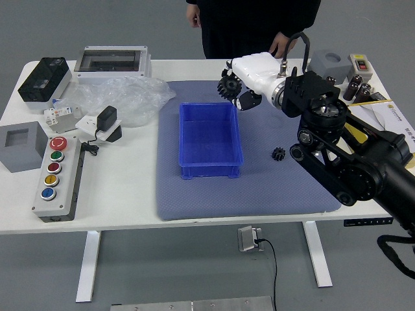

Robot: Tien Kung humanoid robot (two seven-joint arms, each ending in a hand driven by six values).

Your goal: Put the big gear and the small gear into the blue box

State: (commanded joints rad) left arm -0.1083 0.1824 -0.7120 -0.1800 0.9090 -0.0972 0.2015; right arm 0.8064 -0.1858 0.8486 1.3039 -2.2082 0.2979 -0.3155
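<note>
Black and toothed, the big gear [229,86] is held in closed fingers by the right hand [260,72], above the table, near the far right corner of the blue box [209,139]. Of this box, the bare blue floor is visible. The small gear [278,153] lies outside, to its right, on the grey-blue mat [259,194]. Beyond the table [123,194], a person [249,23] has both hands lowered.

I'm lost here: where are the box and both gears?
Blue box [211,171]: head view, near wall's outside.
Big gear [229,85]: head view, middle of its dark toothed body.
Small gear [278,154]: head view, its middle.
</note>
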